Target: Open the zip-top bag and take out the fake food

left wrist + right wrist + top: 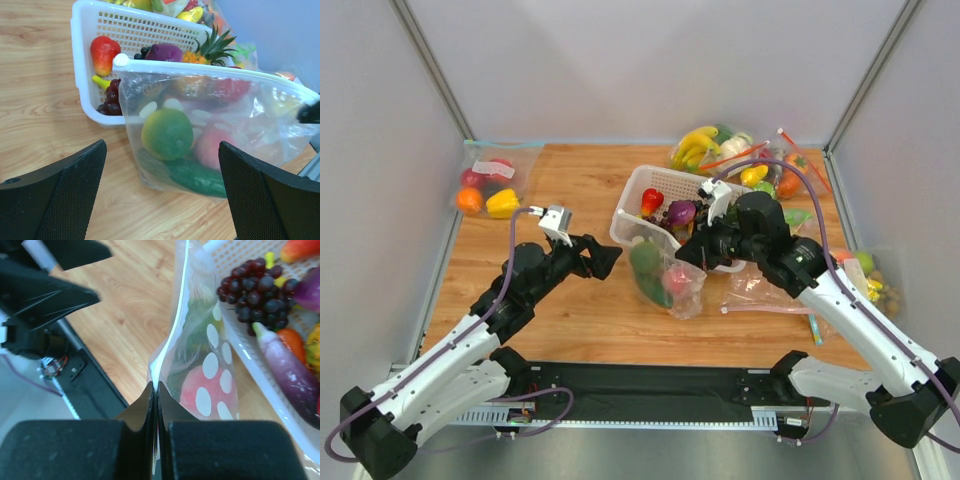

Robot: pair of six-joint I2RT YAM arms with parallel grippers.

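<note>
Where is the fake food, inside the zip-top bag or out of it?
Inside: the cucumber, round fruit and peach all show through the clear zip-top bag.

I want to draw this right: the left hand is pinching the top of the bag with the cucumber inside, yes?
No, the right hand is pinching the top of the bag with the cucumber inside, as the right wrist view shows.
</note>
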